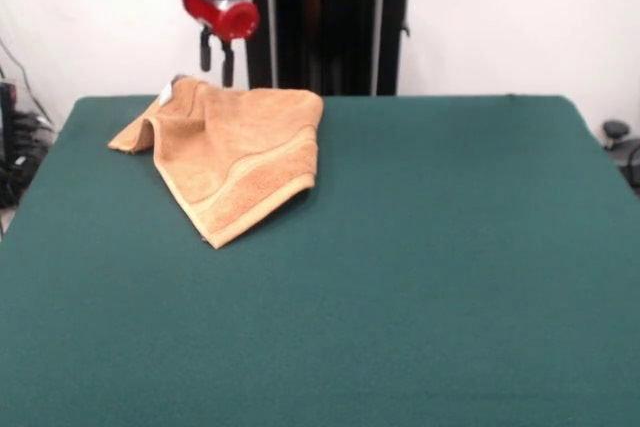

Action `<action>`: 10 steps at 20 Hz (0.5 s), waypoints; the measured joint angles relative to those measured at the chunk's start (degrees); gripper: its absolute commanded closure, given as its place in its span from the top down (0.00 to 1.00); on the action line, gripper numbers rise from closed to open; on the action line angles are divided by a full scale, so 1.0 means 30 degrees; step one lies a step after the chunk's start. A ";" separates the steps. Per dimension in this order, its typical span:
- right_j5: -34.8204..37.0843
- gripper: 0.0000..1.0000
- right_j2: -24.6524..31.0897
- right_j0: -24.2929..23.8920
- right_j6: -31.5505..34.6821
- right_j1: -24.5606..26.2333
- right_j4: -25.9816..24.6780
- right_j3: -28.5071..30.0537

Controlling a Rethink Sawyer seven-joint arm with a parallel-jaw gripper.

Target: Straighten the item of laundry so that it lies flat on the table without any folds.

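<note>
The item of laundry (245,152), an orange-tan terry towel, lies crumpled on the far left part of the table (450,277). It is folded over itself, with one corner pointing toward the table's middle and a flap drooping at its left end. A woven band runs along its lower right edge, and a small white tag shows at its far corner. My gripper (216,62), red-collared with two short black fingers, hangs just above the towel's far edge. It is open and holds nothing, and it is not touching the cloth.
Cables and dark equipment (18,142) sit beyond the table's left edge. A small dark object (615,132) stands past the right edge. The green cloth stretches wide to the right of and in front of the towel.
</note>
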 measured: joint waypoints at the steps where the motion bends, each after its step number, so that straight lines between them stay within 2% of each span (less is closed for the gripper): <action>1: -0.0216 1.00 0.0138 -0.0073 0.0000 0.0086 -0.0036 0.0003; 6: -0.1951 1.00 0.0602 0.0018 0.0000 0.1354 -0.0471 -0.0041; 10: -0.3083 1.00 -0.0221 0.1326 0.0000 0.2890 -0.0637 -0.0553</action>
